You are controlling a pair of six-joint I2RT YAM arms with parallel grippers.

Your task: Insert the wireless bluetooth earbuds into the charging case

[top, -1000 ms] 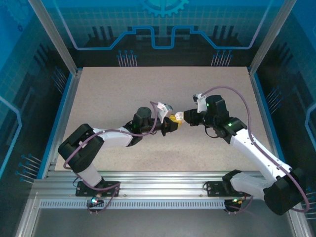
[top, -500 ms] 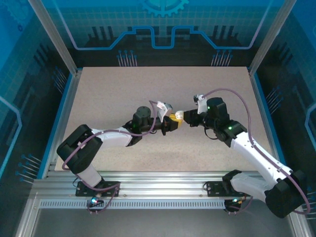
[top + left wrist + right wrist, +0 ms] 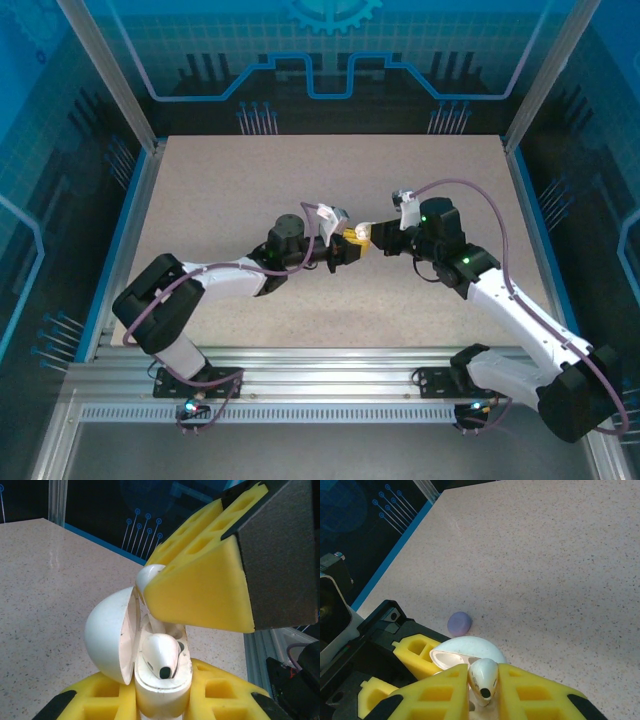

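Observation:
A white charging case (image 3: 160, 700) stands upright with its lid (image 3: 110, 630) swung open to the left, and my left gripper (image 3: 162, 692) is shut on its base. One white earbud (image 3: 160, 655) sits in the case, head up. My right gripper (image 3: 484, 686) is shut on a second white earbud (image 3: 484, 676), held directly over the open case (image 3: 470, 652). In the left wrist view that earbud (image 3: 149, 576) peeks out by a right yellow finger (image 3: 200, 587) just above the case. Seen from the top camera, the left gripper (image 3: 345, 247) and right gripper (image 3: 366, 236) meet mid-table.
A small pale purple rounded case (image 3: 459, 623) lies closed on the speckled table (image 3: 560, 555) just beyond the white case. The blue-edged left wall (image 3: 395, 545) runs past it. Open tabletop (image 3: 330, 170) stretches to the far side.
Both grippers have shifted slightly upward while staying together. Each keeps its hold, the left on the case and the right on the earbud.

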